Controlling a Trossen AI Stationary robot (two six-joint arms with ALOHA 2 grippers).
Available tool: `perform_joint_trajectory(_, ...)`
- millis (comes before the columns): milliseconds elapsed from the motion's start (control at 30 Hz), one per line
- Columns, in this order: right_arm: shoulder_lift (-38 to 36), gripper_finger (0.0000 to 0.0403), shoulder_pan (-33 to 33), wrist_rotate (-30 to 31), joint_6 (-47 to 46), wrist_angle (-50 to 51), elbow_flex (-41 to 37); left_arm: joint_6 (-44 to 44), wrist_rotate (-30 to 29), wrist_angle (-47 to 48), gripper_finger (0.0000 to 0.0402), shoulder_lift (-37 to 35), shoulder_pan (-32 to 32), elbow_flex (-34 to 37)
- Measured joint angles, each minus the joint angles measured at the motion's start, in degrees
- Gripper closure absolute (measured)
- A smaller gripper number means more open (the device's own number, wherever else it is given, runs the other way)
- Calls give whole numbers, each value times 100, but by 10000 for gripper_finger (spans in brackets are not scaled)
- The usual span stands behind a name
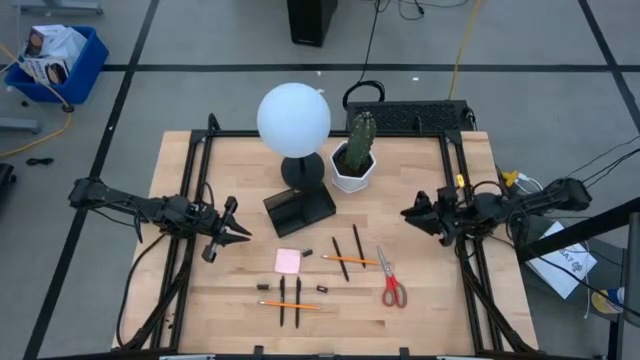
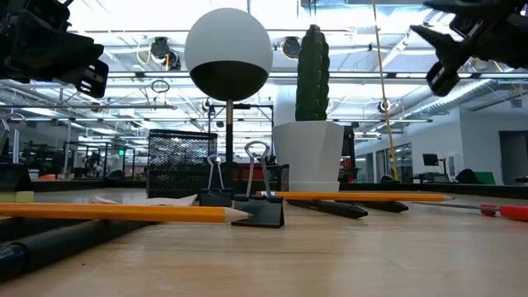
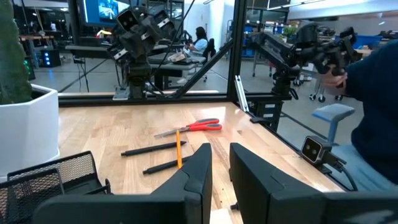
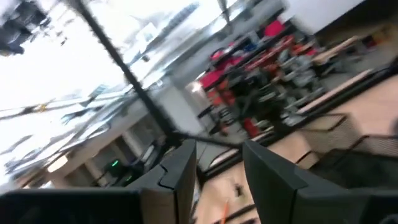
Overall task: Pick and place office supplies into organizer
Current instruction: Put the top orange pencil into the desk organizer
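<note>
Pencils (image 1: 290, 304) and pens (image 1: 341, 257) lie untouched at six o'clock of the organizer (image 1: 299, 211); left gripper (image 1: 240, 232), narrowly parted and empty, should descend squarely; right gripper (image 1: 410, 213), parted, moves.

Two pencils (image 1: 349, 260), four pens (image 1: 340, 258).

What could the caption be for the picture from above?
Two arms reach in from the table edges while scissors, pens, pencils and a pink pad lie before the organizer.
</note>
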State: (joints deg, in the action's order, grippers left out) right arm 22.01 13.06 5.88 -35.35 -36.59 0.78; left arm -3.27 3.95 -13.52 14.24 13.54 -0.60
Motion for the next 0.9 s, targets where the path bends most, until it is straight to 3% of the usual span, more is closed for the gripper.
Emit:
perform_joint_trajectory(100,931,275,269,-24,-91,-782,32,-1,0,-2,339,0,-2,-2)
perform_joint_trajectory(200,1818,275,567,51,127,-958,279,-2,0,-2,339,0,-1,-2)
perform_joint_trajectory(400,3706,275,1234,982,868,-1325,1205,-1,0,-1,339,0,-2,-2)
perform_joint_trajectory(733,5880,275,1431,1192,1840,-968,3298,-1,0,-2,339,0,-1,-2)
perform_joint_trajectory(900,6332,276,1398,1672,2391,256,4190,0,0,0,339,0,-2,-2)
